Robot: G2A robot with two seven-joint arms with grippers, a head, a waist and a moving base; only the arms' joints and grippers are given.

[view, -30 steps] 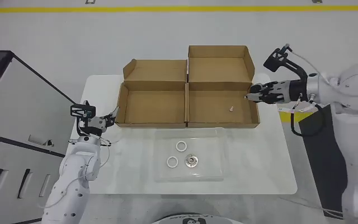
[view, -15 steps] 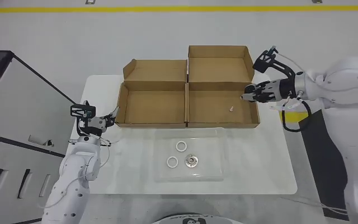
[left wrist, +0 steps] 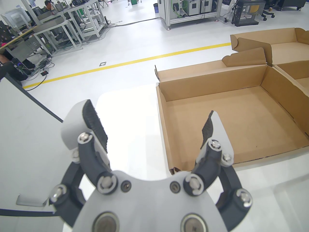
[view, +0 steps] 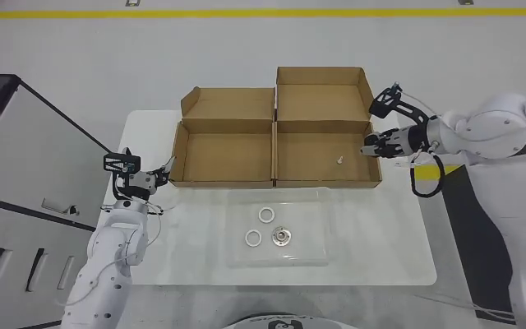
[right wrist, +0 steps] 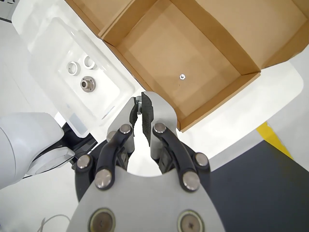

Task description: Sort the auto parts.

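While its fingers are being kept apart by the left gripper (left wrist: 150, 111), a small silver threaded bolt (right wrist: 138, 106) is being clamped by the right gripper (right wrist: 140, 98) above the edge of a cardboard box (right wrist: 169, 49).

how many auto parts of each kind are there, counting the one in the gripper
white rings: 2
flanged metal hub: 1
bolts: 2 (one in a box, one in the right gripper)
total: 5
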